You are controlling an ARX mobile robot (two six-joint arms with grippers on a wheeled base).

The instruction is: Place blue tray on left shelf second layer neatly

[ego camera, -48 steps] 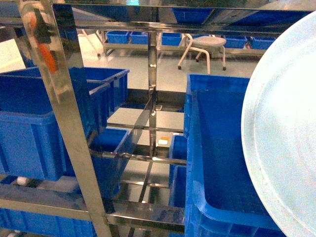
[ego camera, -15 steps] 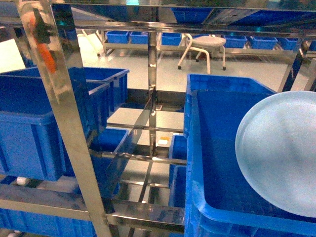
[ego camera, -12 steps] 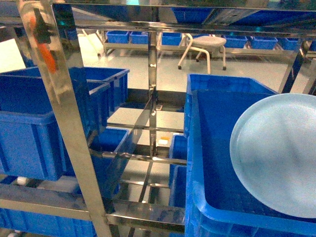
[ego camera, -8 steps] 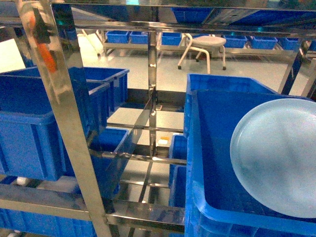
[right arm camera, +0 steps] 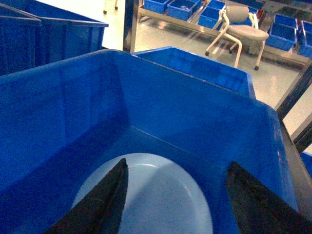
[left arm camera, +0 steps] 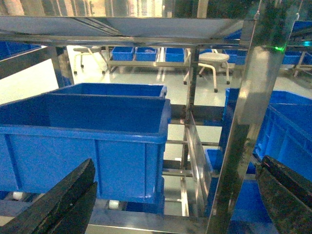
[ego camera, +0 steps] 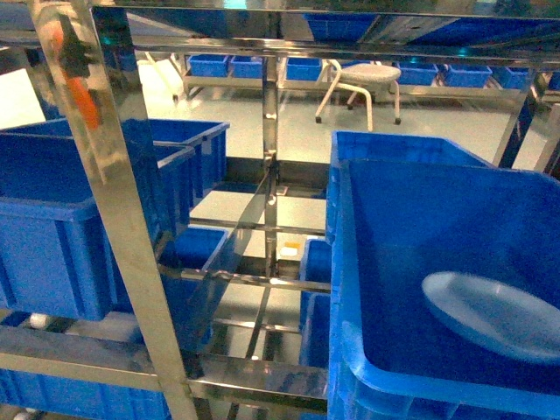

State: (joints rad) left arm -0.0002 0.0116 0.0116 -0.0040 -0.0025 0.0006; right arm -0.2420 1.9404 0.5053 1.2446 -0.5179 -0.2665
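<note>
The pale blue tray point(ego camera: 497, 313) lies flat on the bottom of a deep dark-blue crate point(ego camera: 346, 262) at the right of the head view. That crate stands on a tier of the shiny steel shelf point(ego camera: 122, 219). In the right wrist view my right gripper point(right arm camera: 176, 165) hangs open just above the tray point(right arm camera: 156, 195), its dark fingers point(right arm camera: 105, 200) spread apart and holding nothing. My left gripper point(left arm camera: 178, 163) is open in front of the shelf upright point(left arm camera: 239, 136), with nothing between its fingers. Neither gripper shows in the head view.
More dark-blue crates point(ego camera: 52, 227) fill the left side of the rack, seen close in the left wrist view point(left arm camera: 83, 131). Steel rails point(ego camera: 254, 376) cross low in front. A white stool point(ego camera: 363, 79) and rows of small blue bins stand on the floor behind.
The tray, earlier tilted up and filling the right of the head view, has dropped to lie flat inside the crate. The right gripper has let go of it.
</note>
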